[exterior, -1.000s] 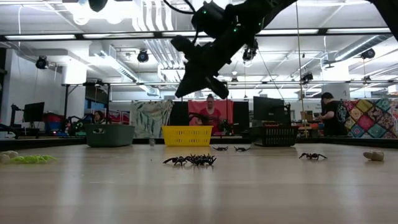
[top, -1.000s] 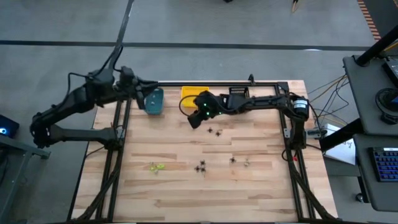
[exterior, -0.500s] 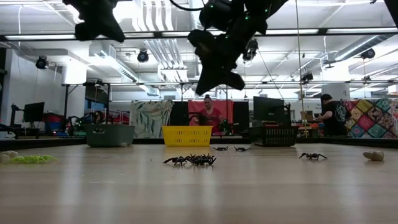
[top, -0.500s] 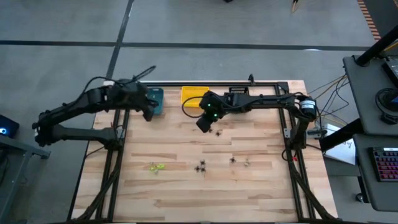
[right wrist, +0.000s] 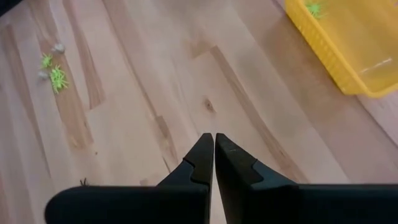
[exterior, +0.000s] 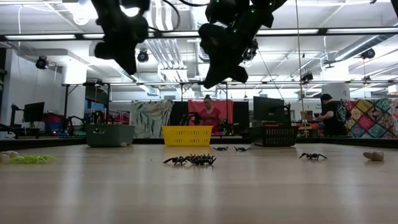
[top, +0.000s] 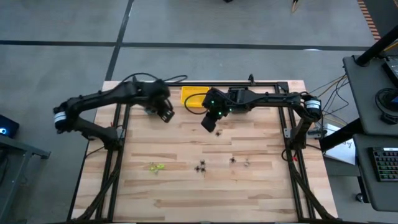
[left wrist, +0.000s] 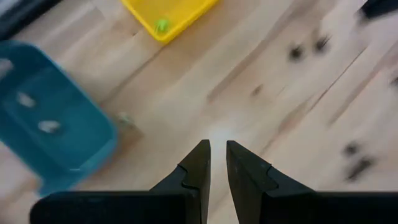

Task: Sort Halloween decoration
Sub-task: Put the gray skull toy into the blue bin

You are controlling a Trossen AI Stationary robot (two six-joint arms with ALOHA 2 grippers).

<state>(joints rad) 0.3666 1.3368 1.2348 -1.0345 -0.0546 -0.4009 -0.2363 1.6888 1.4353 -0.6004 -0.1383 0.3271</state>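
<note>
Since a second ago our left gripper point(top: 165, 114) has swung in off the teal bin point(left wrist: 43, 134), fingers barely parted, empty; our right gripper point(top: 209, 123), pressed together, hangs nearer the black spiders point(top: 214, 131), just beside its tips.

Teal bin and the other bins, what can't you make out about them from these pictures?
- Teal bin: high view, the left arm covers it; left wrist view shows pale bits inside, too blurred to identify.
- Black bin: low view shows only its side wall, contents hidden.
- Yellow bin: right wrist view, cut off by the edge; one green trinket visible.
</note>
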